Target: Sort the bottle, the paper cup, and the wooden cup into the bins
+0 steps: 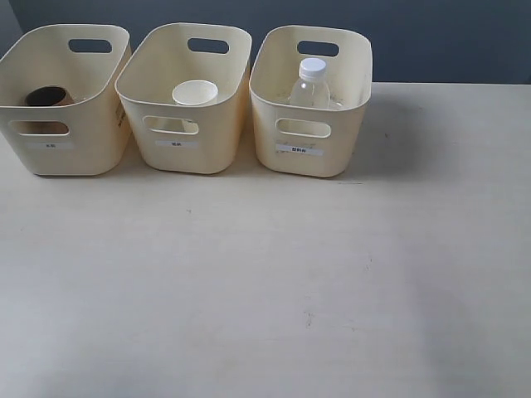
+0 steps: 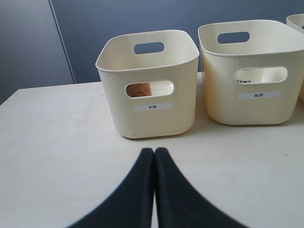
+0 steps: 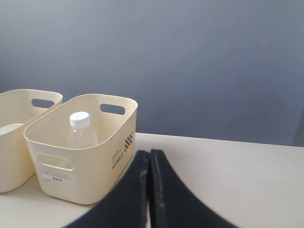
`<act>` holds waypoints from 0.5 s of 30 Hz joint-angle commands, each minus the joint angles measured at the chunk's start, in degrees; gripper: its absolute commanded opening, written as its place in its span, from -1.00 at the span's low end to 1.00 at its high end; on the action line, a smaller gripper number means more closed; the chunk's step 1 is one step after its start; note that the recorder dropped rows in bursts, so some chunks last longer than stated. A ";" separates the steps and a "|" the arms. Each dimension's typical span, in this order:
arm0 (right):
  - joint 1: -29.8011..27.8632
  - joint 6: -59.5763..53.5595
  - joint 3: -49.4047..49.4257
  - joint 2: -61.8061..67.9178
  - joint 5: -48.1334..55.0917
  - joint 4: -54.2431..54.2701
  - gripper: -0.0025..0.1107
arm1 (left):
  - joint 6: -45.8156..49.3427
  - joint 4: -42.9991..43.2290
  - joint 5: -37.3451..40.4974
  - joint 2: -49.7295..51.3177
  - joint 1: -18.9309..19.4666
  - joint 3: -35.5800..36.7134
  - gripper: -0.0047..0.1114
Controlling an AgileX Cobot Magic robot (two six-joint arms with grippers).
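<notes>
Three cream-yellow bins stand in a row at the back of the table. The left bin [image 1: 62, 153] holds the reddish-brown wooden cup [image 1: 48, 98], glimpsed through the handle cut-out [image 2: 140, 89]. Inside the middle bin [image 1: 184, 149] stands the white paper cup [image 1: 195, 92]. The clear bottle [image 1: 311, 85] with its white cap stands upright in the right bin [image 1: 309, 153], also seen as bottle [image 3: 81, 130]. My left gripper [image 2: 154, 151] is shut and empty, in front of the left bin [image 2: 147, 116]. My right gripper [image 3: 148, 153] is shut and empty beside the right bin [image 3: 80, 183]. Neither gripper shows in the exterior view.
The pale tabletop [image 1: 274, 282] stretches in front of the bins and to their right. A dark blue-grey wall [image 1: 431, 37] rises behind the table's far edge. Each bin carries a small white front label [image 1: 176, 143].
</notes>
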 commanded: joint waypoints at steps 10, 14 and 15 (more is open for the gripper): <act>-0.48 44.65 11.69 -21.40 -0.98 -45.58 -0.97 | -0.16 0.09 -0.80 0.19 -0.16 -0.07 -0.92; -0.48 53.04 12.96 -21.40 -1.73 -55.95 -0.97 | -0.16 0.09 -0.80 0.19 -0.16 -0.07 -0.92; -0.48 52.94 13.79 -21.40 -2.94 -55.95 -0.97 | -0.16 0.09 -0.80 0.19 -0.16 -0.07 -0.92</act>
